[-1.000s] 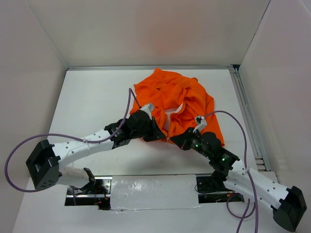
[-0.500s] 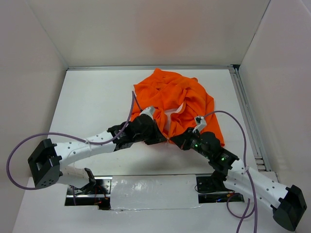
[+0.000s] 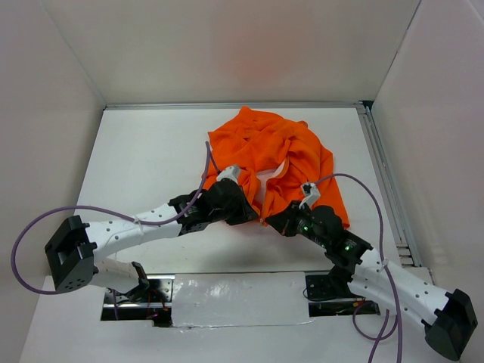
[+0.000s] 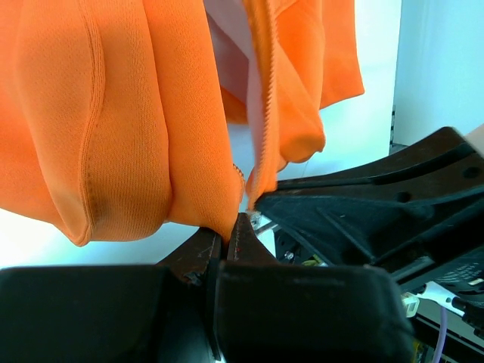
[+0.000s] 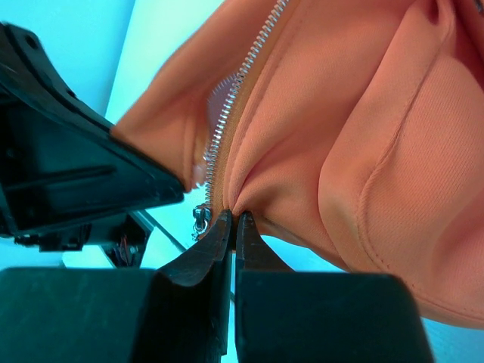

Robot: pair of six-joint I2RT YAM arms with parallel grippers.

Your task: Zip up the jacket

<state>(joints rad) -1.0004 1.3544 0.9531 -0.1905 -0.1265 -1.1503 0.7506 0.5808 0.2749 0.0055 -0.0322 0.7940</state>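
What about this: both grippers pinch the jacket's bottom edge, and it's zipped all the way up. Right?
No. The left gripper and right gripper both pinch the jacket at its bottom edge, but it's unzipped: the right wrist view shows its zipper unjoined.

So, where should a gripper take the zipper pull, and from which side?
Probably pinch the zipper pull by its dangling tab, coming from the hem side below: it hangs free at the bottom end of the zipper, beside the right gripper, which is shut on the jacket hem.

Bright even overhead light, soft shadows; blue-tinted, close-blurred wrist views.
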